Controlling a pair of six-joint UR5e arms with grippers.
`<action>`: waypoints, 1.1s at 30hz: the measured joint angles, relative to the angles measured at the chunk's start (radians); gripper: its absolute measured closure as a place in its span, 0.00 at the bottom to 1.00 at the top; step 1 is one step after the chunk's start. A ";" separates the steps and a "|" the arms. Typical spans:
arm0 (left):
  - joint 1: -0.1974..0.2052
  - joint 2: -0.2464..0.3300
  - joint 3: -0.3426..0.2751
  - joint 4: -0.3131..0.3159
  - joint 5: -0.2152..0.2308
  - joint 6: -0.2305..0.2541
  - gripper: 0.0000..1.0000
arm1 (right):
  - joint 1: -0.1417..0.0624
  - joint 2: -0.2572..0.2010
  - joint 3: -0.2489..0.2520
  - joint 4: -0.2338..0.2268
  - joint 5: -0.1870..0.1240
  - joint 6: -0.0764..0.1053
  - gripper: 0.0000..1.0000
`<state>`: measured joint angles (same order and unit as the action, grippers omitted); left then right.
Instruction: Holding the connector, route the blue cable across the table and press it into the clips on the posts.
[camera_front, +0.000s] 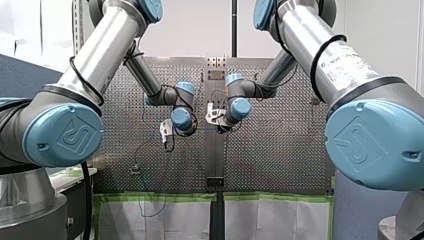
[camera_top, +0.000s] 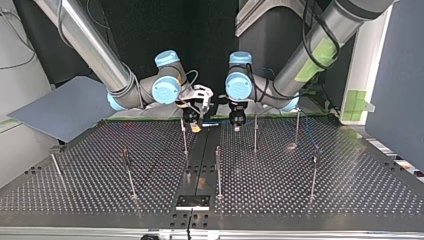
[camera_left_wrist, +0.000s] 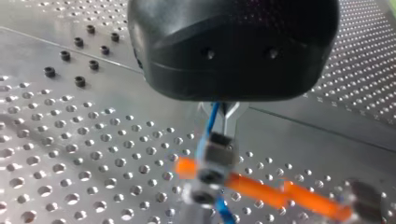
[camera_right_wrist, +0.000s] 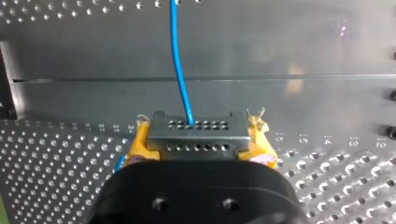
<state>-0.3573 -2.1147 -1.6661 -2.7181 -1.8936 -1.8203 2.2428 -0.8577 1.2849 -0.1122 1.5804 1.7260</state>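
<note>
Right pincer (camera_right_wrist: 200, 148) grips connector (camera_right_wrist: 196, 131); table (camera_right_wrist: 327, 70) numerals 15, 14.

Both arms are silver tubes with round grey-blue caps (camera_front: 65, 135) at the joints. The big caps at the lower left and lower right of the front view carry an embossed logo. A black cable (camera_front: 82, 75) loops round my left arm (camera_front: 100, 50), and another rings my right arm (camera_front: 320, 50), which bears faint grey lettering (camera_front: 345, 62). In the top view, green tape (camera_top: 320, 52) wraps my left arm at upper right. My left hand (camera_left_wrist: 219, 126) and my right hand (camera_right_wrist: 198, 135) each have a rounded black housing with two small holes, and my right hand has yellow pads (camera_right_wrist: 140, 147).
</note>
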 joint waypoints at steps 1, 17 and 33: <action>0.000 0.005 -0.002 -0.005 -0.002 -0.001 1.00 | 0.000 -0.003 0.000 0.000 0.000 0.000 1.00; -0.005 0.139 -0.051 -0.044 -0.002 -0.010 1.00 | -0.005 -0.125 0.001 0.040 0.000 0.033 1.00; -0.006 0.280 -0.062 -0.142 -0.008 -0.007 1.00 | -0.022 -0.261 0.016 0.175 0.004 0.074 1.00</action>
<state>-0.3637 -1.8345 -1.7279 -2.8606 -1.9017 -1.8270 2.2209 -1.1190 1.3005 0.0624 1.5846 1.7996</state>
